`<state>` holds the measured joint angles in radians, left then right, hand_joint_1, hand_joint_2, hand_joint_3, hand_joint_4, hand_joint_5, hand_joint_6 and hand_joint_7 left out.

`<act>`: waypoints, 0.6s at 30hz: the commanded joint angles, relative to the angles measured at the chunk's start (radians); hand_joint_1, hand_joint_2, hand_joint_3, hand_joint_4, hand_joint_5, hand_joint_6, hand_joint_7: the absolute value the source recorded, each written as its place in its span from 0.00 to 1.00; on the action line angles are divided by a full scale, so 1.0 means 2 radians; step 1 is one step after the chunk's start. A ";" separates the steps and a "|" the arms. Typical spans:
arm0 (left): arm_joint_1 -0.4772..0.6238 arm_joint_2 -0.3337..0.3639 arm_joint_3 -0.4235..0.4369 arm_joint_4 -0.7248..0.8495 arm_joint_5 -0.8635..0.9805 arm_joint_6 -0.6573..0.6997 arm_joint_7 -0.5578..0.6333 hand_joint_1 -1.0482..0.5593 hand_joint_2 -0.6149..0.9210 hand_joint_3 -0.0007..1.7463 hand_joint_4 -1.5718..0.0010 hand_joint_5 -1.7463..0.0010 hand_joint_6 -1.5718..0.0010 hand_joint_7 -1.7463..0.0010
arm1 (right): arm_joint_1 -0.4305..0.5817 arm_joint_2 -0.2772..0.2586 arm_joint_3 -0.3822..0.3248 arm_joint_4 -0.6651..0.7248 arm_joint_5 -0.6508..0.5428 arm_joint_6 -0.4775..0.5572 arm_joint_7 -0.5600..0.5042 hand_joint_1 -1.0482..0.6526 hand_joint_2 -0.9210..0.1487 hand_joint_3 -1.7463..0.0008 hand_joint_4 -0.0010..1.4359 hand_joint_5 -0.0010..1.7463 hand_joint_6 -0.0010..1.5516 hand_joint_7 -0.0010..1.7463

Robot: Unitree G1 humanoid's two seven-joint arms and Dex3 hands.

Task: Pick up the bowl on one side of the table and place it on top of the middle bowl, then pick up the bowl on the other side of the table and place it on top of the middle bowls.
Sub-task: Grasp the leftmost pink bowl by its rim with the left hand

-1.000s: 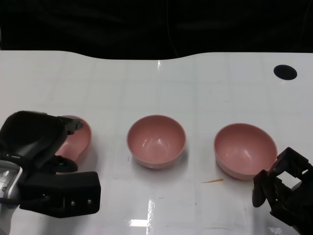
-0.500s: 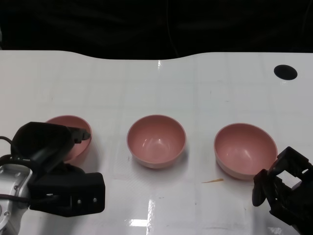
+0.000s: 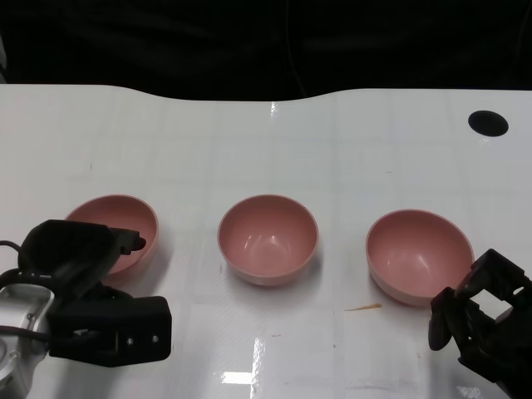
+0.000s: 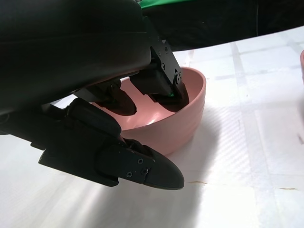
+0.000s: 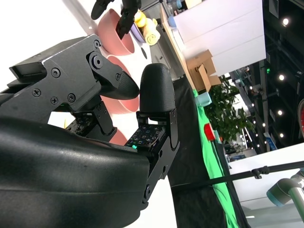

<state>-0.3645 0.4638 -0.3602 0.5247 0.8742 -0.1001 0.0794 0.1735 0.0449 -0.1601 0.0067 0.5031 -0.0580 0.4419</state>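
On glossy table (image 3: 274, 141), round pink bowls (image 3: 268, 239).

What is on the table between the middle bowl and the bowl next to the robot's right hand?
Mostly bare white table. In the head view, only a thin orange sliver lies near that gap, just in front of it, between the middle bowl and the right bowl.

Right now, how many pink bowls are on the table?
3: left bowl by the left hand, middle bowl, right bowl by the right hand. None stacked.

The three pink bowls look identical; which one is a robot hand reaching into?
The left bowl: the left hand has fingers over its rim. The other two stand untouched.
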 commanded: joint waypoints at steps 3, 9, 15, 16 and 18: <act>-0.025 -0.001 -0.014 0.039 -0.006 -0.003 0.013 0.24 1.00 0.07 0.56 0.99 0.55 1.00 | 0.001 -0.005 -0.004 -0.003 0.003 -0.002 0.001 0.58 0.32 0.39 0.59 1.00 0.50 0.84; -0.057 -0.011 -0.036 0.107 -0.008 -0.021 0.043 0.30 1.00 0.09 0.53 0.99 0.53 0.99 | 0.002 -0.004 -0.005 -0.004 0.005 -0.003 0.001 0.59 0.33 0.39 0.58 1.00 0.49 0.84; -0.072 -0.022 -0.037 0.156 -0.026 -0.048 0.085 0.45 1.00 0.17 0.42 0.96 0.46 0.97 | 0.002 -0.004 -0.006 -0.002 0.003 0.000 -0.004 0.58 0.33 0.39 0.58 1.00 0.50 0.84; -0.072 -0.025 -0.032 0.164 -0.034 -0.058 0.099 0.47 1.00 0.18 0.40 0.95 0.44 0.97 | 0.002 -0.003 -0.006 -0.002 0.004 -0.001 -0.003 0.58 0.33 0.39 0.59 1.00 0.50 0.83; -0.072 -0.028 -0.027 0.174 -0.048 -0.071 0.118 0.52 1.00 0.15 0.29 0.91 0.37 0.94 | 0.003 -0.002 -0.006 -0.002 0.006 -0.003 -0.001 0.59 0.33 0.39 0.58 1.00 0.51 0.83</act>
<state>-0.4997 0.4046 -0.4272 0.8524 0.7955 -0.2259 0.2853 0.1743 0.0449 -0.1619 0.0069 0.5053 -0.0583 0.4409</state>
